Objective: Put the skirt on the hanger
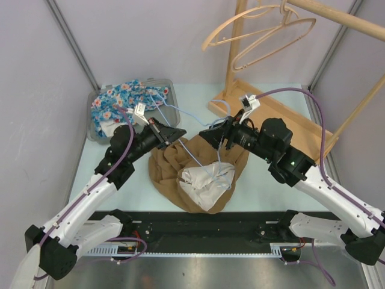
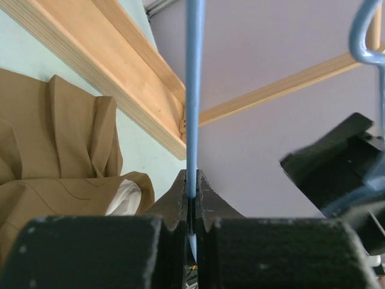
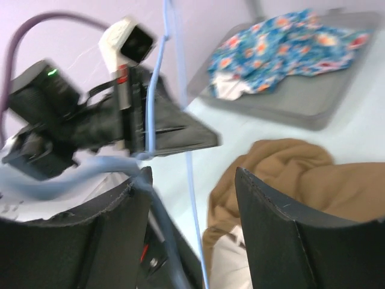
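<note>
Left tool (image 2: 191, 183) on blue hanger (image 2: 193, 90)

Lighting is bright, even and diffuse; shadows under the crumpled tan fabric skirt (image 1: 167, 165) are faint. The right wrist view is motion-blurred throughout, worst on the black left gripper (image 3: 207, 138). The left wrist view shows the black right gripper (image 2: 296, 165) defocused, the thin light-blue wire hanger (image 2: 192, 90) sharp

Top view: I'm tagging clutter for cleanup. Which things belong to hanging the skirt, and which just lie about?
In the job: brown skirt, blue hanger, left gripper shut on it, right gripper open.
Lying about: floral garment, grey tray, wooden rack, wooden hangers.
</note>
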Controlling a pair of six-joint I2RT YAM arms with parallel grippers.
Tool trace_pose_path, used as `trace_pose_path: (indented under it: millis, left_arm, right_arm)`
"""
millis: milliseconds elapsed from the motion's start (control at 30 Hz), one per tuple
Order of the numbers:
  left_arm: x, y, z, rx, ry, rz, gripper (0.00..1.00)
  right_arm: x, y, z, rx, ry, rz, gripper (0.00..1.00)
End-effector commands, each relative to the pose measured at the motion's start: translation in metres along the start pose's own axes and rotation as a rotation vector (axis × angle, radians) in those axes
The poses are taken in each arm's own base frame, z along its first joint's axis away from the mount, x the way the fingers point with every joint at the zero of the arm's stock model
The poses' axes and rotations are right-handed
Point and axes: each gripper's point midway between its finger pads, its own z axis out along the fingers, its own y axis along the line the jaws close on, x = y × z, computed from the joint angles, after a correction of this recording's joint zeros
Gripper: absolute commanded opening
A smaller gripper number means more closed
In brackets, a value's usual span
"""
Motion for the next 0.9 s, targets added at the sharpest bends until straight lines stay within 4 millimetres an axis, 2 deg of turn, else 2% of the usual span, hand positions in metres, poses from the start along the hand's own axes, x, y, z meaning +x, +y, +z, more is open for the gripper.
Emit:
trace_pose_path:
  millis: [0,200,367,533,600,633,767,867]
  left_arm:
    - [-0.022,-0.049,-0.010,0.126,-0.071,-0.048,0.00]
    - [-0.028,-0.049,-0.011,0.100,-0.087,-0.062,0.00]
    - [-0.026,-0.041,-0.007,0.068,-0.083,-0.098,0.00]
    - [-0.025,-0.030,-0.006,0.017,-0.092,-0.111,0.00]
    - [-0.025,-0.025,-0.004,0.005,-0.094,-0.117,0.00]
    - [-0.023,-0.022,-0.002,-0.002,-0.085,-0.126,0.00]
    - [-0.022,-0.021,0.000,-0.005,-0.082,-0.130,0.00]
    - [-0.021,-0.020,0.000,-0.006,-0.080,-0.126,0.00]
  right_arm:
    - [-0.047,-0.020,-0.013,0.132,-0.251,0.002,0.61]
    - [-0.047,-0.016,-0.012,0.105,-0.268,-0.039,0.59]
    - [-0.053,-0.008,-0.006,0.063,-0.297,-0.080,0.47]
    - [-0.062,0.003,-0.005,0.018,-0.334,-0.124,0.41]
    - [-0.058,0.007,-0.002,-0.010,-0.320,-0.148,0.41]
    - [-0.053,0.012,0.001,-0.043,-0.302,-0.164,0.43]
    - [-0.046,0.011,0.010,-0.057,-0.278,-0.160,0.60]
    - [-0.046,0.008,0.014,-0.047,-0.281,-0.160,0.59]
